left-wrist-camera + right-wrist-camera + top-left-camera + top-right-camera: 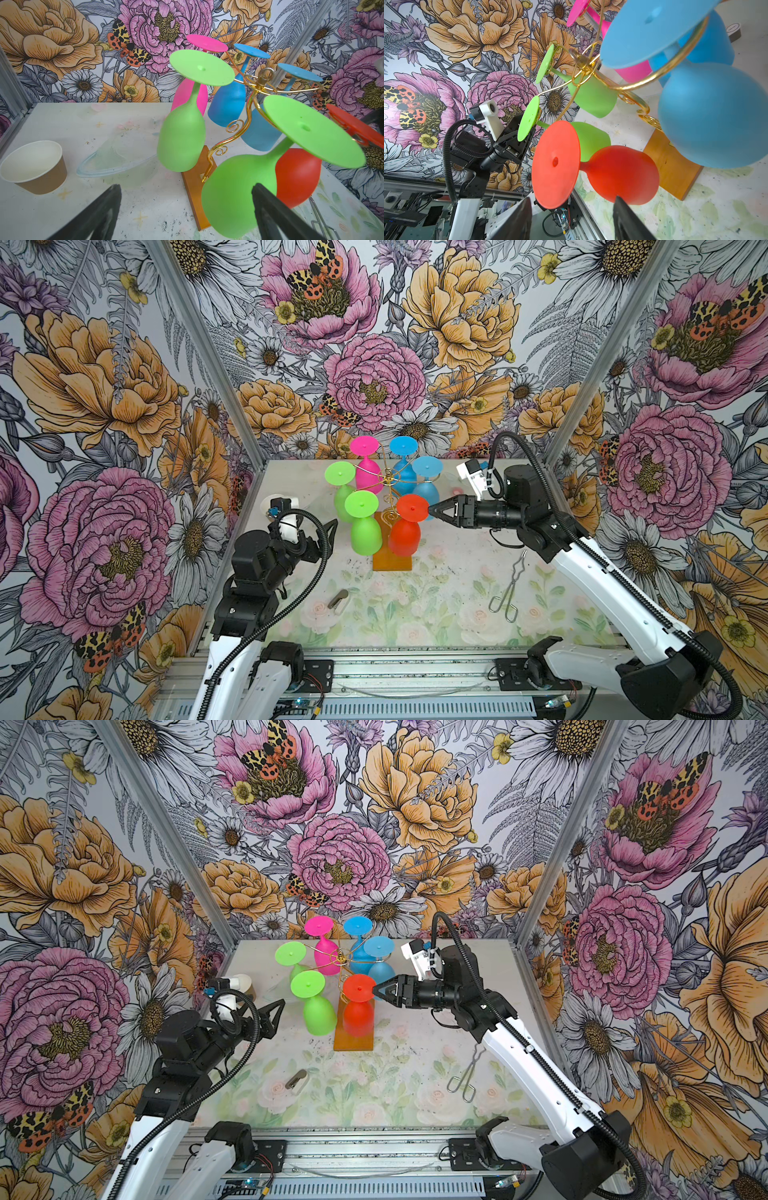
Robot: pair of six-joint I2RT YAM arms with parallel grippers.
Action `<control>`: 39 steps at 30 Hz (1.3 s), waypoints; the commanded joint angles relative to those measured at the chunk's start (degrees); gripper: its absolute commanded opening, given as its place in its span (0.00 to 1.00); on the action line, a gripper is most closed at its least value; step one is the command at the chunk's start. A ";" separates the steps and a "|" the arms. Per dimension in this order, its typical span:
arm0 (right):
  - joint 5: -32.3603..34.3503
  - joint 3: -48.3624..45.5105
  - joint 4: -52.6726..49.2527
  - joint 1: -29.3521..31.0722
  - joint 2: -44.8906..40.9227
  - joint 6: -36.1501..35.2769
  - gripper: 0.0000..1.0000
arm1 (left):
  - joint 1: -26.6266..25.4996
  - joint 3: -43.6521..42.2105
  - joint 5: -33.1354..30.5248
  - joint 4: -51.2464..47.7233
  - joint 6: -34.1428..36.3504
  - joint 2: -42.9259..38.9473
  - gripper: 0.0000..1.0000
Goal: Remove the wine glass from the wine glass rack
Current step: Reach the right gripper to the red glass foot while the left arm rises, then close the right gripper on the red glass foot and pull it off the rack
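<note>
Right gripper (430,510), fingers parted, lay at the foot of the red glass (405,537) hanging on the rack (392,564). Left gripper (187,186) hovered wide open, left of the rack.

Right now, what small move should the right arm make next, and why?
Probably close the right gripper on the foot of the red wine glass, which hangs on the wine glass rack: in the right wrist view the jaws stand apart either side of the foot's rim.
</note>
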 commanded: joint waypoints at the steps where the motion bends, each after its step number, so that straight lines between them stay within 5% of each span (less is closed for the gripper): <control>1: -1.11 1.85 2.62 0.83 0.88 1.43 0.59 | -0.47 -0.86 1.11 -0.46 0.47 -0.89 0.99; 11: -2.85 1.81 7.36 1.64 3.51 4.72 0.50 | -0.49 -1.03 0.73 -0.42 0.63 -1.46 0.99; 23: -3.76 1.06 10.79 1.63 5.00 7.96 0.26 | -0.52 -1.12 -0.06 -0.38 0.54 -1.76 0.99; 39: -4.14 0.82 11.90 1.48 4.81 9.51 0.12 | -0.50 -1.39 -1.15 -0.43 0.47 -2.31 0.99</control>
